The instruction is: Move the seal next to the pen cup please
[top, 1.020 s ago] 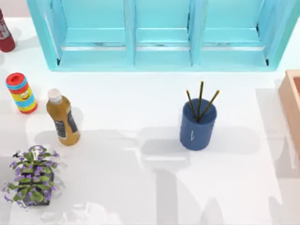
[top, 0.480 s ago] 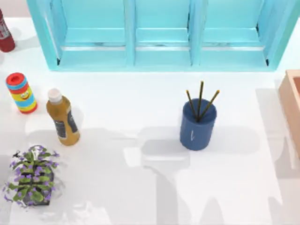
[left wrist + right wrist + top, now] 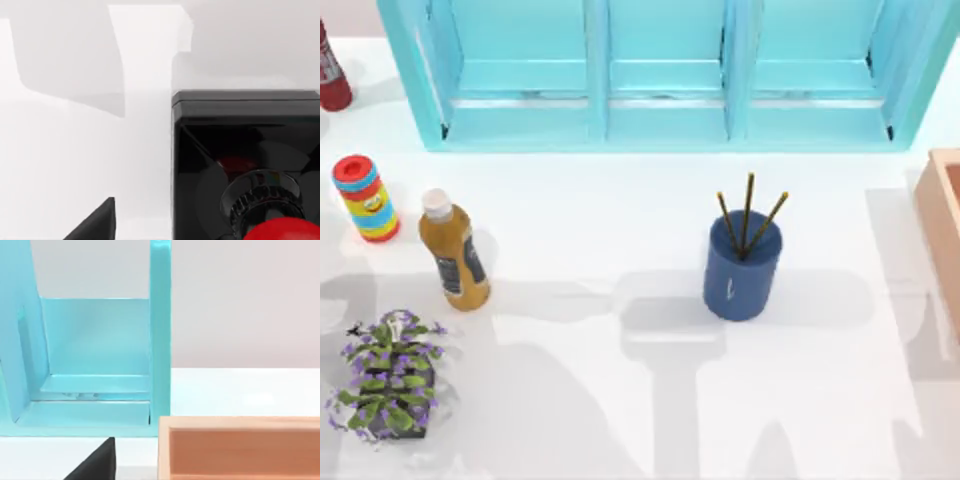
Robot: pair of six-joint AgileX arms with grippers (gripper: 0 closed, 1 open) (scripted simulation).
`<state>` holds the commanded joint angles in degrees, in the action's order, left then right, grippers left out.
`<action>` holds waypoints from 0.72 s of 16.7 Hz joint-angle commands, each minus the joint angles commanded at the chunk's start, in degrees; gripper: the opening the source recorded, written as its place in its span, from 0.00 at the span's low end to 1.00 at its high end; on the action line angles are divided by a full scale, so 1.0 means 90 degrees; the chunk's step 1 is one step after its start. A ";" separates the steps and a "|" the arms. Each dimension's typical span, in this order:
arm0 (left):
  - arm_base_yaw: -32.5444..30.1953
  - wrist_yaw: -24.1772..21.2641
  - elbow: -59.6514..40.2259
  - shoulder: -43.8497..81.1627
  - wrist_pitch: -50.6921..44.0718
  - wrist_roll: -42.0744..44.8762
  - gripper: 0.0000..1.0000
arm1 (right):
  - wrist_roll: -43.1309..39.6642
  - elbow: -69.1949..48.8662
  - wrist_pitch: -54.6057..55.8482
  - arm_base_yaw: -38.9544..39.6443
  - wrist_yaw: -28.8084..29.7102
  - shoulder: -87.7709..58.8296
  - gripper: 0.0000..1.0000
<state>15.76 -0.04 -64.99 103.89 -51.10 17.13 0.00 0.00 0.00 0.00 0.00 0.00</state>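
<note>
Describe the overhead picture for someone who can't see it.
A striped seal stands at the white table's left edge, far from the blue pen cup at centre. Between them stands a mustard bottle; a turquoise shelf runs behind.

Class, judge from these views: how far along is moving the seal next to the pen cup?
Done: nothing. The striped, red-capped seal stands at the table's left, apart from the dark blue pen cup, with the mustard-brown bottle between them. In hand: nothing. Left: grasping, carrying and placing it.
</note>
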 joint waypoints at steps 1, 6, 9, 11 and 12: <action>0.0000 0.0000 0.0013 0.0005 0.0014 0.0001 1.00 | 0.0000 0.0000 0.0000 0.0000 0.0000 0.0000 1.00; 0.0000 0.0000 0.0013 0.0005 0.0014 0.0001 0.85 | 0.0000 0.0000 0.0000 0.0000 0.0000 0.0000 1.00; 0.0000 0.0000 0.0013 0.0005 0.0014 0.0001 0.62 | 0.0000 0.0000 0.0000 0.0000 0.0000 0.0000 1.00; 0.0000 0.0000 0.0013 0.0005 0.0014 0.0001 0.47 | 0.0000 0.0000 0.0000 0.0000 0.0000 0.0000 1.00; 0.0000 0.0000 0.0013 0.0005 0.0014 0.0001 0.40 | 0.0000 0.0000 0.0000 0.0000 0.0000 0.0000 1.00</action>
<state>15.77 -0.04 -64.87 103.93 -50.97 17.13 0.00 0.00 0.00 0.00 0.00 0.00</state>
